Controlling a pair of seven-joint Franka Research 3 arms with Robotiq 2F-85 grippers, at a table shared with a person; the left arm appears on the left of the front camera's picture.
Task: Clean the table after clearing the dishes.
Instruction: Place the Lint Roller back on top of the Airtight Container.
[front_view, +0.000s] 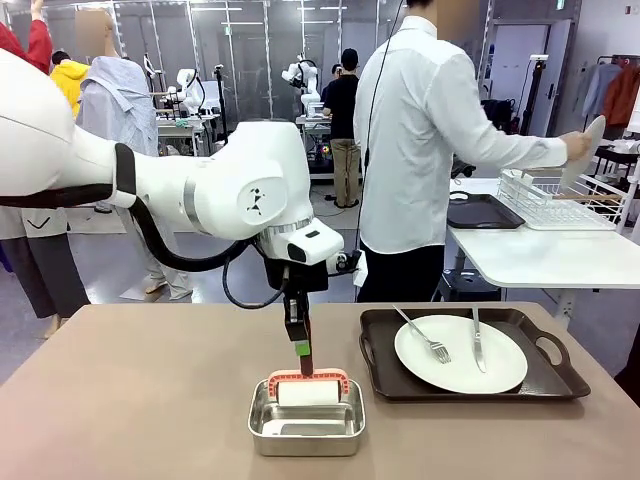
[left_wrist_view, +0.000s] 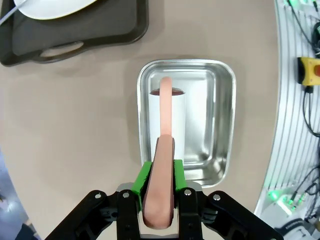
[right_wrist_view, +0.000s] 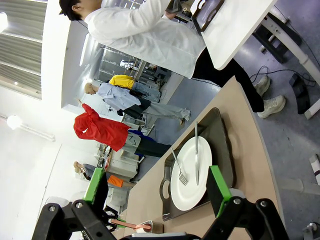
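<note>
White plate (front_view: 460, 355) with fork (front_view: 426, 336), knife (front_view: 477, 340) lies on dark tray (front_view: 380, 375) on table (front_view: 130, 400)

we saw even, bright overhead light, soft shadows on the worktop (front_view: 120, 400), glare in the steel pan (left_wrist_view: 220, 125), and wide-angle bending at wrist-view edges.

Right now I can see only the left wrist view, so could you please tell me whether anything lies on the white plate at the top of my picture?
Observer: Yes. A fork and a knife lie on the plate, which sits on the dark tray.
Operator: Thank you. Where is the person?
Observer: The person stands at the far side, turned to the white side table, holding what looks like a second white plate by the wire rack.
Operator: And the right gripper?
Observer: The right gripper is open, with nothing between its fingers.
</note>
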